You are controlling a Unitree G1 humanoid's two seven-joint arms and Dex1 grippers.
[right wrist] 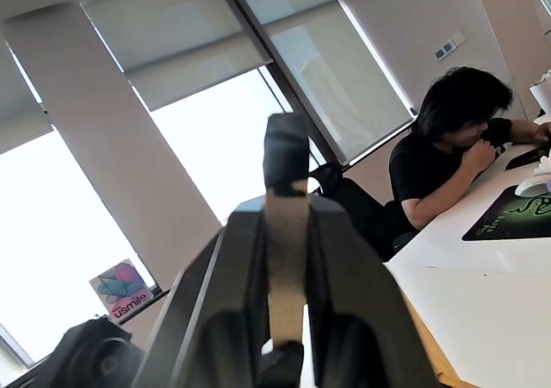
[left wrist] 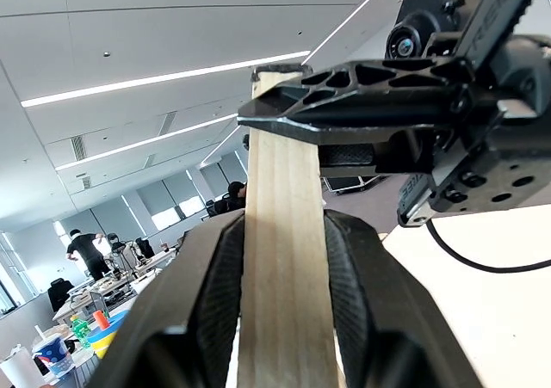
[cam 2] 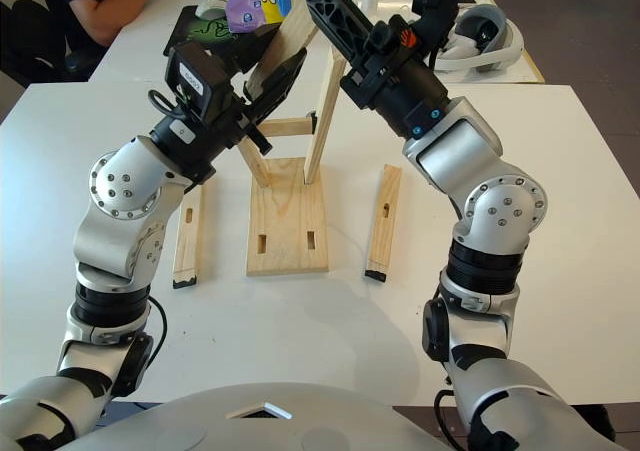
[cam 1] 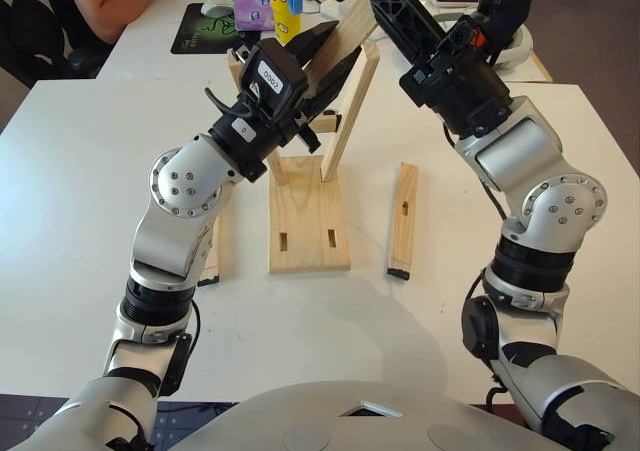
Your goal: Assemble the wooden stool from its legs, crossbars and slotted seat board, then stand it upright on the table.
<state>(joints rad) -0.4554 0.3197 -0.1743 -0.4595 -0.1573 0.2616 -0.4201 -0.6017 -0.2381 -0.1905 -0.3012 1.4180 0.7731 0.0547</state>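
White table (cam 1: 80,171), shaded windows (right wrist: 202,147), strip-lit ceiling (left wrist: 129,27)

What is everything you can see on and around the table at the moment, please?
seat board: one, pale wood, flat at the table's middle, two slots showing at its near end.
standing legs: two, pale wood, rising tilted from the board's far end.
crossbar: one, pale wood, between the standing legs.
loose legs: two, pale wood with black end caps, flat on the table, one on each side of the board.
held leg: one, pale wood, raised above the board.
table: one, white.
headset: one, white and grey, on the table behind.
left gripper: black, shut on the held leg.
right gripper: black, shut on the same leg, higher up.
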